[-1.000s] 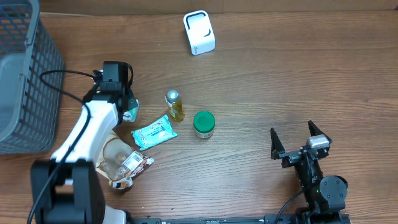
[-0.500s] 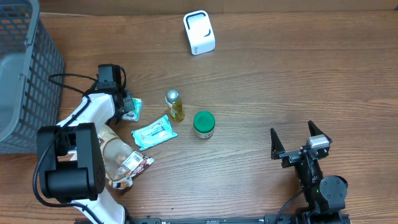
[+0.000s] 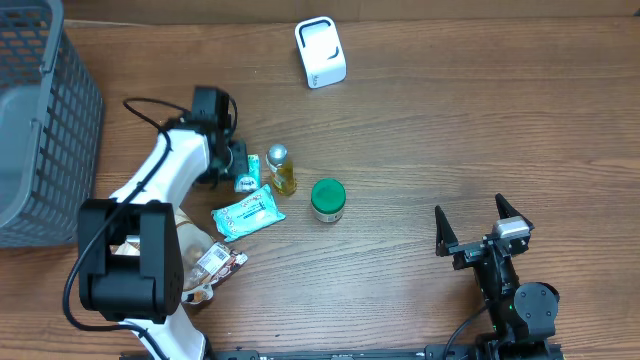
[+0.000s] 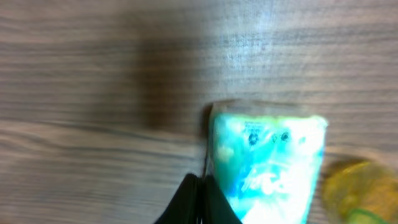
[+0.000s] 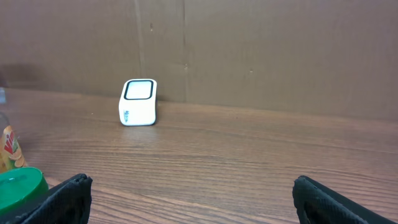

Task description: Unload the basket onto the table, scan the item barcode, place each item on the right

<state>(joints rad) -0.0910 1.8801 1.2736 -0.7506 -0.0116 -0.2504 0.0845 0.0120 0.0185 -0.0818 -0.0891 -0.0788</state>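
A small teal and white packet (image 3: 248,172) lies beside my left gripper (image 3: 238,164), just left of the yellow bottle (image 3: 281,170). In the left wrist view the black fingertips (image 4: 198,200) are pressed together at the packet's (image 4: 267,163) left edge, above the wood. The picture is blurred. The white barcode scanner (image 3: 320,52) stands at the back centre and also shows in the right wrist view (image 5: 138,102). My right gripper (image 3: 480,234) rests near the front right, jaws wide apart (image 5: 189,199) with nothing between them.
A green-lidded jar (image 3: 327,200) stands right of the bottle. A larger teal wipes pack (image 3: 247,212) and a brown snack bag (image 3: 196,262) lie in front of the left arm. A grey basket (image 3: 40,120) fills the far left.
My left gripper closed and pushed the small teal packet right, from beside the snack bag to right next to the yellow bottle. The right arm stayed still.
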